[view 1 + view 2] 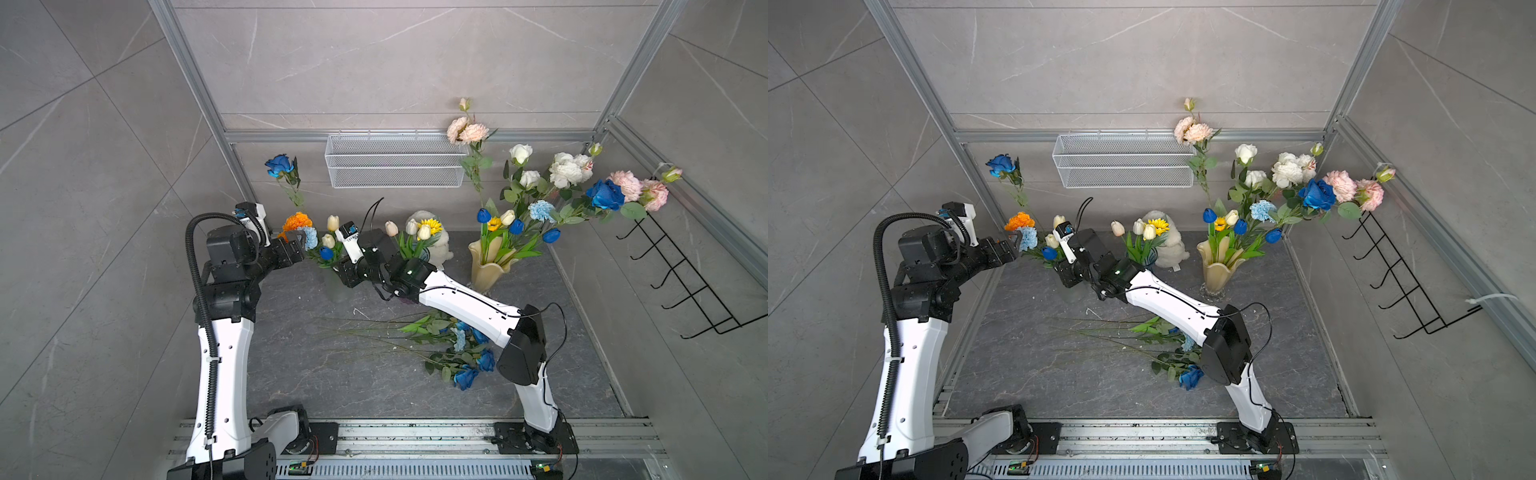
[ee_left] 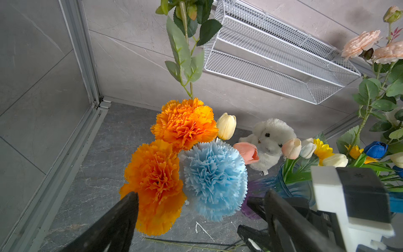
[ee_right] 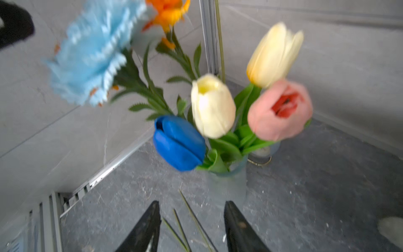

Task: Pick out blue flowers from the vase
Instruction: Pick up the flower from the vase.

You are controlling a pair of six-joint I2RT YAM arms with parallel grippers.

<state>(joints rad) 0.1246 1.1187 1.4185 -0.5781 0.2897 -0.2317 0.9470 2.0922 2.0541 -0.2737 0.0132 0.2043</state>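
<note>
Reference point: the frosted vase (image 3: 226, 185).

A dark-blue tulip (image 3: 178, 144) stands in it, its head leaning out past the rim, alongside cream tulips (image 3: 212, 107) and a pink tulip (image 3: 280, 110). A pale blue carnation (image 2: 214, 181) rises above the vase, touching orange marigolds (image 2: 185, 122). A blue rose (image 1: 279, 165) stands taller behind it.

Left gripper (image 2: 200, 193): fingers wide apart, flanking the carnation and marigold heads, clamping nothing.

Right gripper (image 3: 192, 205): fingers apart, in front of the vase. Thin bare stems show between them; whether they touch cannot be told.

Further blue flowers (image 1: 465, 376) lie flat on the table (image 1: 332, 386), well apart from the vase.
</note>
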